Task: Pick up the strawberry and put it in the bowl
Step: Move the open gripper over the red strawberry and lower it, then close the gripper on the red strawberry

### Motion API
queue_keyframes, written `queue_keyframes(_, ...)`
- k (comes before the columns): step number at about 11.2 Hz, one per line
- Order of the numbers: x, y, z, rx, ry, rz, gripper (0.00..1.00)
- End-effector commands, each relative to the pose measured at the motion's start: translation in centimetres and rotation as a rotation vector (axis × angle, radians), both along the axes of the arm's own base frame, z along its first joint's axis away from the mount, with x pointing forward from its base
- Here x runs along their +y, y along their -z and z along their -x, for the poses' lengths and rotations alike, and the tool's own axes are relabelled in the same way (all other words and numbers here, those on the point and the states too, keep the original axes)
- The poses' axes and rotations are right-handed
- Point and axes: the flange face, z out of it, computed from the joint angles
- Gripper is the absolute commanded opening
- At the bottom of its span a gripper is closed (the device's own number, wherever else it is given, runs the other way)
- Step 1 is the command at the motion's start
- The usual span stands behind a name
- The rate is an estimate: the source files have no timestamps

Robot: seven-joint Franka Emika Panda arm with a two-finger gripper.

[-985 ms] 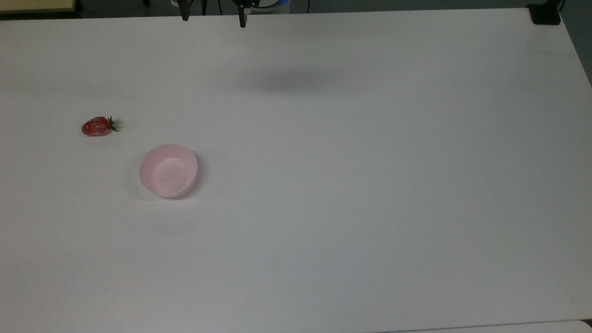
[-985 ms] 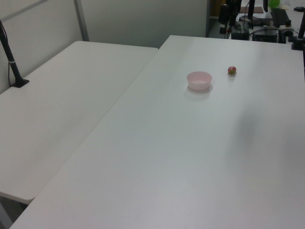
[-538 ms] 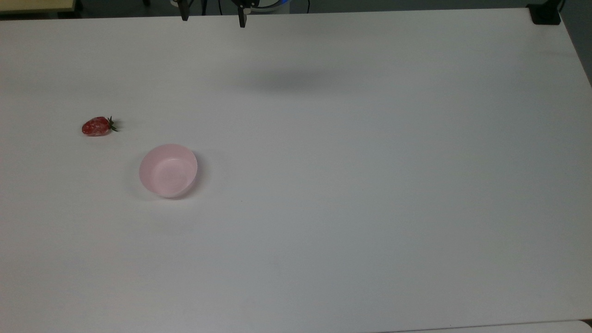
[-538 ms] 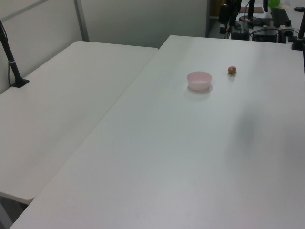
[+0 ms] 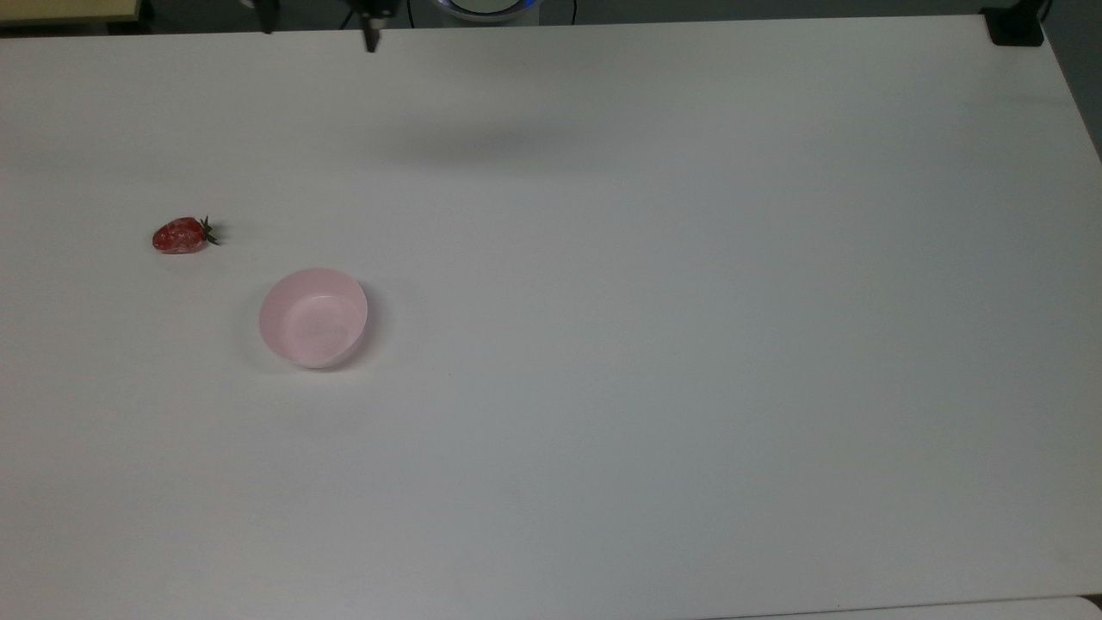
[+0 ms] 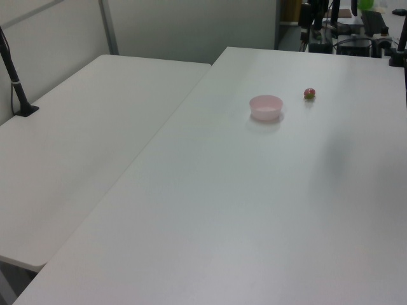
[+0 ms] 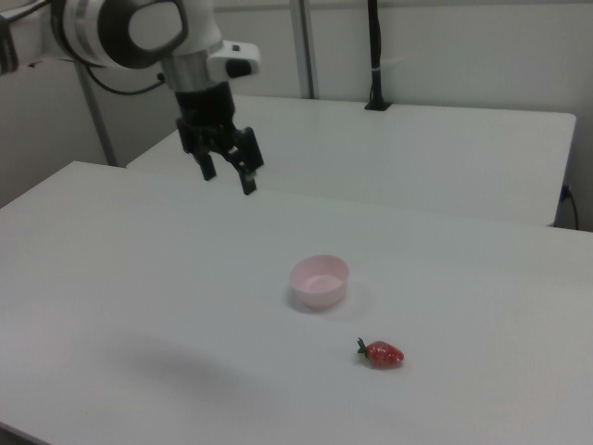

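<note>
The strawberry [image 5: 181, 235] lies on its side on the white table [image 5: 689, 344], its green cap pointing to the top view's right. The pale pink bowl [image 5: 313, 317] stands upright and empty a short way off, lower and to the right in the top view. In the right view the bowl [image 7: 320, 281] sits beyond the strawberry [image 7: 383, 353], and my gripper [image 7: 227, 178] hangs open high above the table, well behind and left of the bowl, holding nothing. Its two fingertips poke in at the top view's upper edge, gripper [image 5: 318, 34]. The left view has the bowl [image 6: 266, 107] and strawberry [image 6: 310, 94] far back.
A second white table [image 6: 82, 140] adjoins on the left view's left, with a black post [image 6: 13, 76] clamped to it. A black clamp [image 5: 1016, 26] sits at the top view's upper right corner. Equipment stands beyond the far edge in the left view.
My gripper has shifted toward the top view's left along the upper edge, and its shadow moved with it. Strawberry and bowl have not moved.
</note>
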Motion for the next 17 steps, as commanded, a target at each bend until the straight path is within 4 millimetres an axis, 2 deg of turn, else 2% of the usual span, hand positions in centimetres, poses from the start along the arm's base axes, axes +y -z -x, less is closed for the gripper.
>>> queue_keyframes(1,-6.5,5.1,0.5,0.083,0.118,0.023,1.00)
queue_keyframes(3,-12.2,9.1,0.9,0.155,0.217,0.003,1.00)
queue_keyframes(4,-14.1,10.3,1.3,0.176,0.252,-0.005,1.00)
queue_keyframes(5,-17.1,11.3,2.1,0.170,0.327,-0.027,1.00)
queue_keyframes(6,-18.3,12.6,1.7,0.133,0.402,-0.038,1.00)
queue_keyframes(7,-21.0,15.6,2.6,0.112,0.559,-0.030,1.00)
queue_keyframes(9,-22.8,19.4,2.5,0.025,0.793,-0.033,1.00)
queue_keyframes(12,-23.9,24.7,0.9,-0.038,1.036,-0.023,1.00)
queue_keyframes(17,-24.7,30.0,-1.0,-0.111,1.145,-0.057,1.00)
